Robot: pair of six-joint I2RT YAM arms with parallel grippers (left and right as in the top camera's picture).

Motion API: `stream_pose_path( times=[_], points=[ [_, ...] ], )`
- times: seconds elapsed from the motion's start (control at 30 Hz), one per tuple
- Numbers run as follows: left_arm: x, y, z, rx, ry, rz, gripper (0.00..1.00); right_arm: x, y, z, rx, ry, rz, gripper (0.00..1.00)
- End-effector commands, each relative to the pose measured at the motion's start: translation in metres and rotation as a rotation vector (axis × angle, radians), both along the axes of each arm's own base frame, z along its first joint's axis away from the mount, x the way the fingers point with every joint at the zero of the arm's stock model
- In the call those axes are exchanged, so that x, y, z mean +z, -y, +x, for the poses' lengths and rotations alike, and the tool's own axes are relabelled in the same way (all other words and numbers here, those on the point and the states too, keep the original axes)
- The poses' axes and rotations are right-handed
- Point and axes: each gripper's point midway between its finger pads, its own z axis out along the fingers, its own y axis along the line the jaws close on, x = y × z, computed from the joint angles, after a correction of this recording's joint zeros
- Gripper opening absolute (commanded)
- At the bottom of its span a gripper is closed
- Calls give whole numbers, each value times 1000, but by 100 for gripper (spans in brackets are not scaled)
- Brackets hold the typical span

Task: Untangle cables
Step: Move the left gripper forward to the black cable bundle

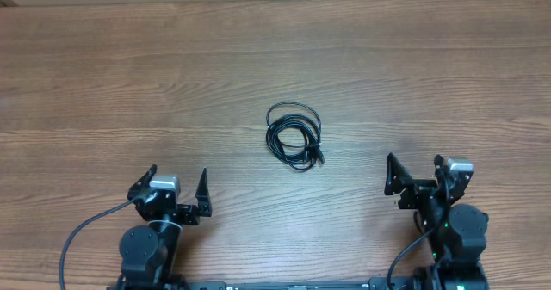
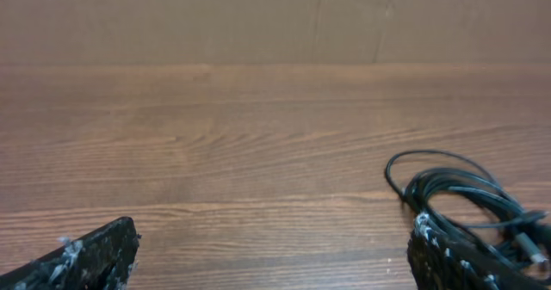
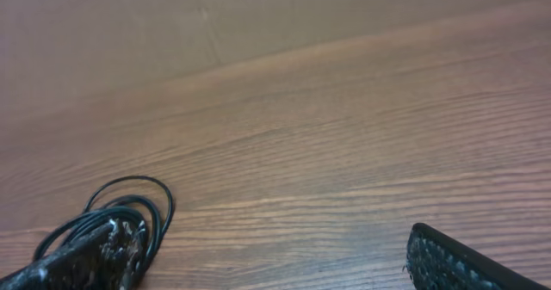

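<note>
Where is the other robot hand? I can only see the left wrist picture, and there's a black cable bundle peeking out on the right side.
Observer: The right gripper is near the front edge of the table, to the right of the cables and not touching them.
Operator: Is it holding anything?
Observer: No, it is open and empty, just like the left gripper.
Operator: How big is the bundle really?
Observer: Overhead shows all of it: one small coil lying alone mid-table, roughly halfway between the two grippers and farther out than both.
</note>
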Motion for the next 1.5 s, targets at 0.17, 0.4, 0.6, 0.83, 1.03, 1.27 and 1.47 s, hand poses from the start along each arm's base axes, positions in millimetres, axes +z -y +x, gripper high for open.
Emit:
stream_pose_path(
  times=[0.17,0.4,0.6,0.83,1.03,1.27,1.47],
  points=[
    [48,4,7,-1,-92,-88,99,34,1,2,-15,-155,25,100],
    [44,16,11,-41,-455,-92,100,44,-5,2,12,-381,34,100],
    [18,14,1,8,-754,-114,100,48,-10,9,35,-473,47,100],
    [-10,25,7,-17,-894,-154,99,55,-19,16,84,-438,73,100],
    [4,44,44,-109,-785,-204,100,56,-18,17,81,-433,70,100],
    [54,50,92,-45,-622,-93,100,48,-18,20,80,-465,72,100],
    [41,91,114,-103,-634,-71,99,45,-22,21,98,-479,83,100]
  ],
)
